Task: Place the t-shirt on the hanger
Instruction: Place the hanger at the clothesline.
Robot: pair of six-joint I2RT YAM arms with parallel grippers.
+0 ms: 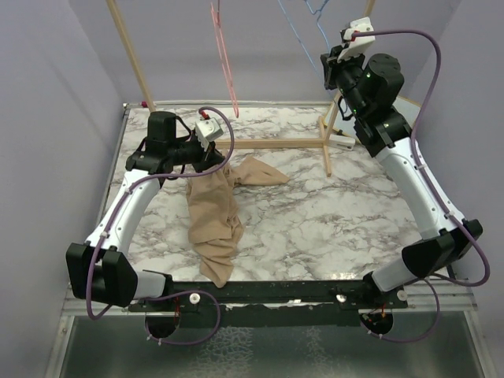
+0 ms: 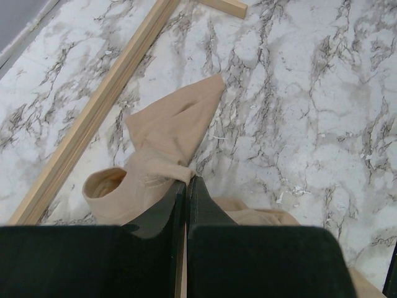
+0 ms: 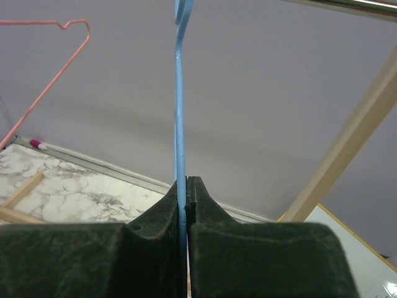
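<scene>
The tan t-shirt [image 1: 214,214] lies crumpled on the marble table, stretching from the left gripper toward the near edge. My left gripper [image 1: 214,150] is shut on a fold of the t-shirt [image 2: 167,146] at its upper end, the fabric pinched at the fingertips [image 2: 187,181]. The light-blue wire hanger [image 1: 303,39] hangs at the back right from the wooden rack. My right gripper [image 1: 329,67] is raised high and shut on the hanger's wire [image 3: 180,118], which runs straight up from between the jaws.
A pink wire hanger [image 1: 224,55] hangs left of the blue one; it also shows in the right wrist view [image 3: 46,81]. The wooden rack's base bars [image 1: 276,143] lie across the back of the table, one beside the t-shirt [image 2: 93,112]. Grey walls enclose the table.
</scene>
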